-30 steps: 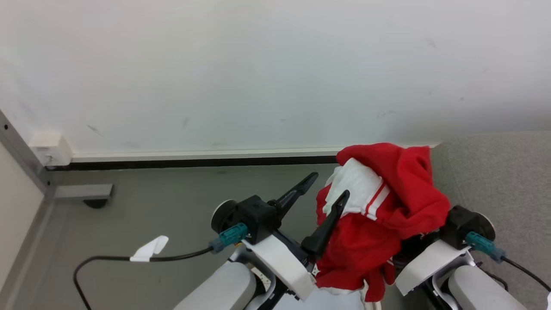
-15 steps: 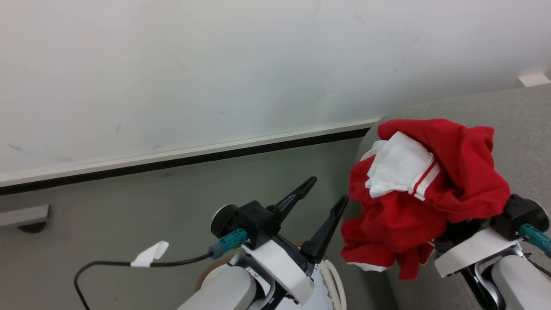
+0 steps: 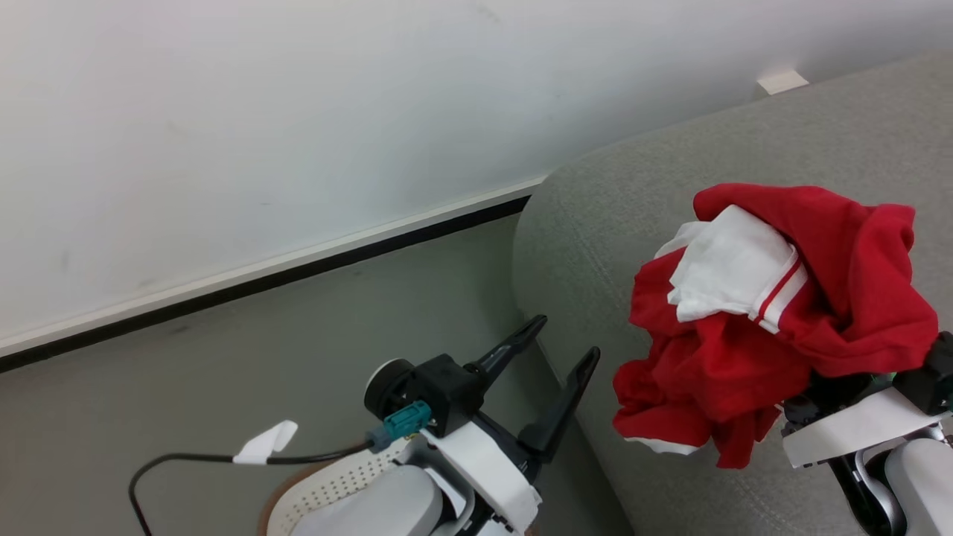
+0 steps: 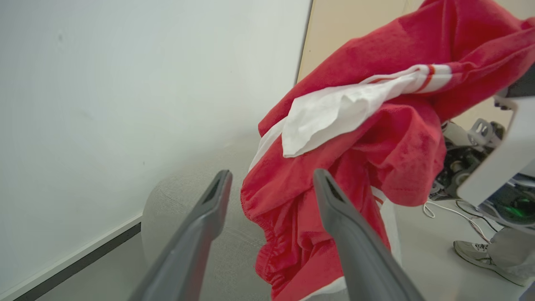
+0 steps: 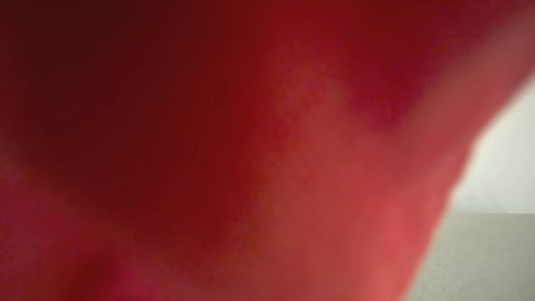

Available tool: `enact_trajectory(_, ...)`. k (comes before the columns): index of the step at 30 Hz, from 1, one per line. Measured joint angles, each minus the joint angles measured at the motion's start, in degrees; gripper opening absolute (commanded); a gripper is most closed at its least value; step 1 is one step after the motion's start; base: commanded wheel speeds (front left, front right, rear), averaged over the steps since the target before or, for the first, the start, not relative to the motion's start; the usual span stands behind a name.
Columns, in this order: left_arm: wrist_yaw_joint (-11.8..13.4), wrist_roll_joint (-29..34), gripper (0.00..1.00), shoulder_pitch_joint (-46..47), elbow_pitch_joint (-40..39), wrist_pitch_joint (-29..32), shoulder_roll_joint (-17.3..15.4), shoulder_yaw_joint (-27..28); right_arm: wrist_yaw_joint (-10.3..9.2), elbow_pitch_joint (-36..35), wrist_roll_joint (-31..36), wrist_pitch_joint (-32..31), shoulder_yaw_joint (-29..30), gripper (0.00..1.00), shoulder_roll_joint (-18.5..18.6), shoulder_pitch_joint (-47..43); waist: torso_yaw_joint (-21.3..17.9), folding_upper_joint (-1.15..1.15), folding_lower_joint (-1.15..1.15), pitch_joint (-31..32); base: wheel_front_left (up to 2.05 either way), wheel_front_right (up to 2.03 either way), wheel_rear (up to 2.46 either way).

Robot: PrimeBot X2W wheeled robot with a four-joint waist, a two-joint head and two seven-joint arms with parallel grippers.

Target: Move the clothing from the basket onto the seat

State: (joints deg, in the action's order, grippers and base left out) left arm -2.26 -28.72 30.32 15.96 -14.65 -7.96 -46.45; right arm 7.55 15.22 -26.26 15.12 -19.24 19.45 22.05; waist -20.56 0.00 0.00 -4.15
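clothing (image 3: 856,298) swung rightward, now over the seat (image 3: 595,223)

Bright, even light; right wrist view of the clothing (image 5: 209,146) badly blurred

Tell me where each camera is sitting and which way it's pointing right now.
Head view: on the head, facing forward and down at the rounded end of the seat and the wall; shows the open left gripper and the right arm under the clothing.
Left wrist view: on the left wrist, looking along its own fingers at the clothing and seat.
Right wrist view: on the right wrist, lens against blurred red fabric, wall at its right edge.
Shared: head and left wrist views both show clothing and seat.
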Motion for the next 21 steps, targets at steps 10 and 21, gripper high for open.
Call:
enact_trajectory(10, -0.49, 0.52, 1.0, -0.09, 1.26, -0.13, 0.24, -0.08, 0.0, -0.94, 0.48, 0.0, 1.21, 0.0, 0.15, -1.04, -5.15, 0.0, 0.0, -0.93, 0.0, 0.0, 0.0)
enact_trajectory(21, -1.26, 2.13, 1.0, -0.12, 1.12, -0.43, 0.96, 0.45, 0.0, -1.34, -1.05, 0.0, 1.01, 0.0, 1.12, 0.49, -4.75, 0.0, 0.0, -1.46, 0.0, 0.0, 0.0)
